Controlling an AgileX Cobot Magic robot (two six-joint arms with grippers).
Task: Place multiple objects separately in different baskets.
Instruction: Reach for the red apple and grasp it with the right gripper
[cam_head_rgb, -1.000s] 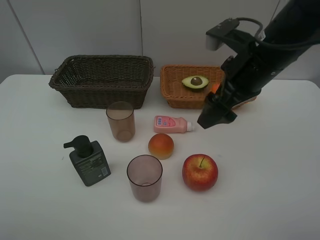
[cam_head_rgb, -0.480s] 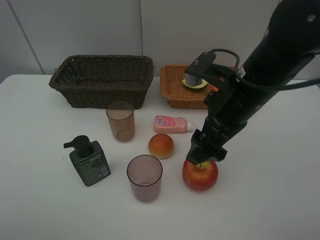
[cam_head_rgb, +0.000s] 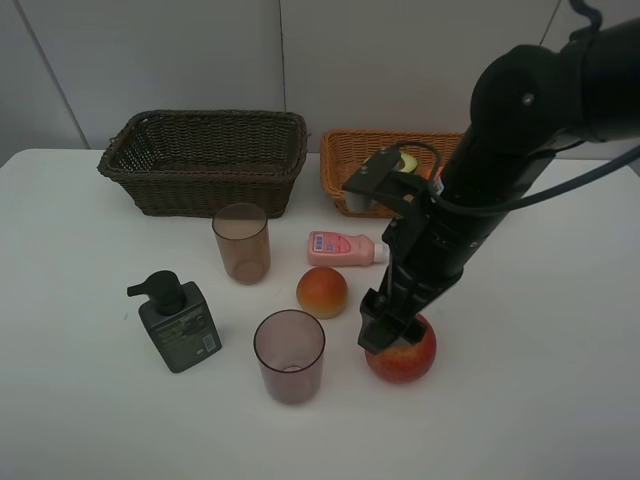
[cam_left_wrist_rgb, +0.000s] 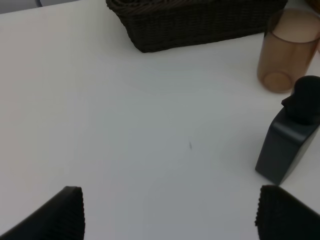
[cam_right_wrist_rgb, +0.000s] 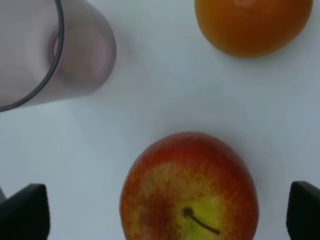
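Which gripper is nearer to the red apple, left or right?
Right. The right gripper hangs just above the red apple, jaws open. The left gripper is over bare table beside the dark green pump bottle, away from the apple.

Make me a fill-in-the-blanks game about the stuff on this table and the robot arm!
1. The right gripper hangs right over the red ____.
2. Its jaws are wide ____.
3. The small pink bottle lies on its ____.
4. The table has ____ see-through cups on it.
Missing words: apple, open, side, two.
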